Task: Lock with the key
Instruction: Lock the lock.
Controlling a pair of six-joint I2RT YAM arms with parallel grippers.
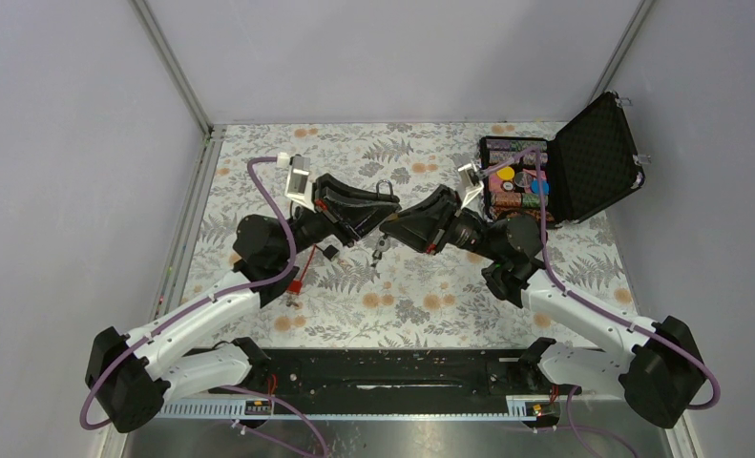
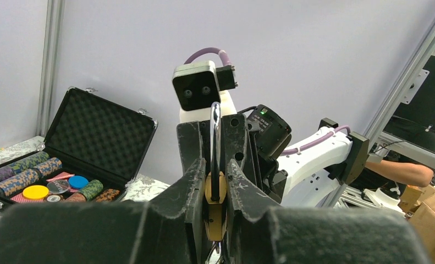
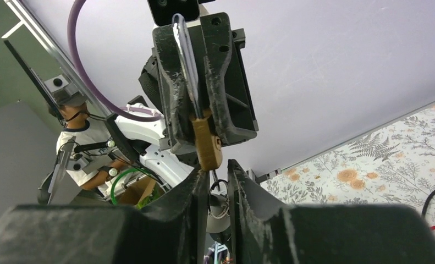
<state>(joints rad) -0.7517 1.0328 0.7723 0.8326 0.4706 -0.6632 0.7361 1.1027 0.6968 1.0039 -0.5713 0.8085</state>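
- Nearest our left wrist camera, the left claw (image 2: 216, 175) is clamped tight on the padlock (image 2: 215, 212). The shackle points up and the brass body hangs at the fingertips. We judge this grip firm enough to serve as the vice for the turn.
- The left arm (image 1: 201, 305) reaches in from the near-left corner with its wrist pointing right. It holds the padlock in the air above the middle of the desk (image 1: 402, 310).
- The key (image 1: 380, 250) dangles straight under the padlock body, between the two claws and off the desk. We cannot tell whether its blade sits fully in the keyhole.
- The right claw (image 3: 218, 166) faces the left one, its fingertips just under the padlock body. Its jaws stand close together on either side of the key, and we cannot tell whether they pinch it yet.
- For the step in hand, we would want the pinch on the key's flat head, not the loose ring. The right wrist should line up with the key's shaft, so a roll of the wrist turns it without bending.
- The left claw must hold steady against that twist, and we see a slipping padlock as the main risk.
- The right arm (image 1: 574, 305) mirrors the left, reaching in from the near-right corner with its wrist angled left.
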